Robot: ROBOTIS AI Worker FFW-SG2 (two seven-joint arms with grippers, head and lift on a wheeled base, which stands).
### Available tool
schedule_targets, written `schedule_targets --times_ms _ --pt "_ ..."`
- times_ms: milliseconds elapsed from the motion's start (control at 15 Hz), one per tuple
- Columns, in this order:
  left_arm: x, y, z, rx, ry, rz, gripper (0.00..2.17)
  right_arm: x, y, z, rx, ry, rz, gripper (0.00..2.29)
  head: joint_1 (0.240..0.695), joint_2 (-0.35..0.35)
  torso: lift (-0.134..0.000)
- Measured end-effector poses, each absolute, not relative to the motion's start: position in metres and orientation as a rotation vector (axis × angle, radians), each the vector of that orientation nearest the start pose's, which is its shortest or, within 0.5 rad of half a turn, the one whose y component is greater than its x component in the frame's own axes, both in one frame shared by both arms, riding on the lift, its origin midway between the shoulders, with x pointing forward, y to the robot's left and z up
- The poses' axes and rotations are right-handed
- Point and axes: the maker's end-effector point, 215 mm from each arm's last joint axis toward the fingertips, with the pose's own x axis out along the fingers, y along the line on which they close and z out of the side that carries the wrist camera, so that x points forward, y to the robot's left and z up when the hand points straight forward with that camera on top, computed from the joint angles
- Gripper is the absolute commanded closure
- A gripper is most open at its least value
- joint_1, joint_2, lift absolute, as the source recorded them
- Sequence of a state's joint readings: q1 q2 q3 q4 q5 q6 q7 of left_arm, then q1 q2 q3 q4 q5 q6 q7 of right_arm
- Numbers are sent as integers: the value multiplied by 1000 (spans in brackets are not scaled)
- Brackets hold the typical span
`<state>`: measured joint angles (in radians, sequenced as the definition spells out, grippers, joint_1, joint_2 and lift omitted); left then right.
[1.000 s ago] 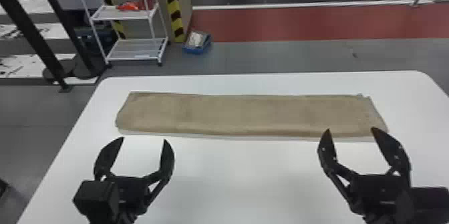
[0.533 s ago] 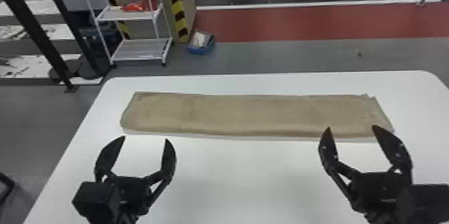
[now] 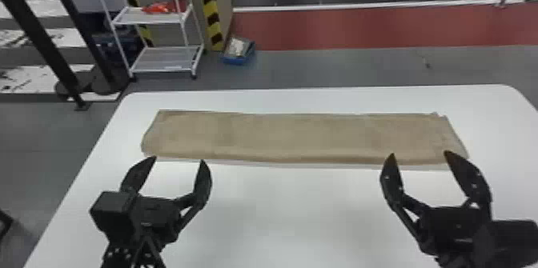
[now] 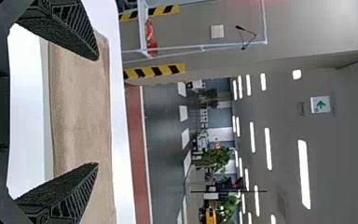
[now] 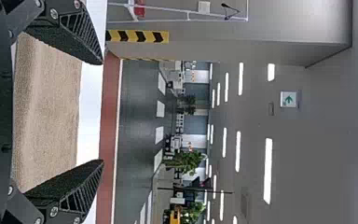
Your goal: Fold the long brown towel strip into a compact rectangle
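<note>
The towel (image 3: 296,137) lay flat across the table (image 3: 280,215); the left gripper (image 3: 179,159) and the right gripper (image 3: 420,153) stood open and empty. The towel was probably light, soft and limp, so pinching all layers at a short end seemed the surest hold.

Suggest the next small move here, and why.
I'd probably lower the right end effector toward the right end of the towel strip: the strip lies flat, stretched out lengthwise, and in the head view that open, empty end effector shows at its near edge.
</note>
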<state>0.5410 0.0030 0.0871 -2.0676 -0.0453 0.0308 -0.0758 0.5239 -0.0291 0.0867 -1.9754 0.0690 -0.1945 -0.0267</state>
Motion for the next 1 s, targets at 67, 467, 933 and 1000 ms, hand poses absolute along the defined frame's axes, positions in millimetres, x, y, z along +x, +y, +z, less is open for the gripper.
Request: schedule_targets --times_ms 67,467,933,1000 --pt "444 267 -354 75 112 -12 80 432 -186 -329 -47 -75 71 147 695 101 -125" --pt "496 328 -373 -67 364 43 80 432 -207 -340 -52 -63 41 147 695 144 -125" --pt "502 349 -383 -101 407 50 80 450 -295 -361 -406 103 161 130 695 76 -125" --pt "503 349 -385 -99 411 50 80 453 -302 -361 -469 135 185 124 695 56 -125"
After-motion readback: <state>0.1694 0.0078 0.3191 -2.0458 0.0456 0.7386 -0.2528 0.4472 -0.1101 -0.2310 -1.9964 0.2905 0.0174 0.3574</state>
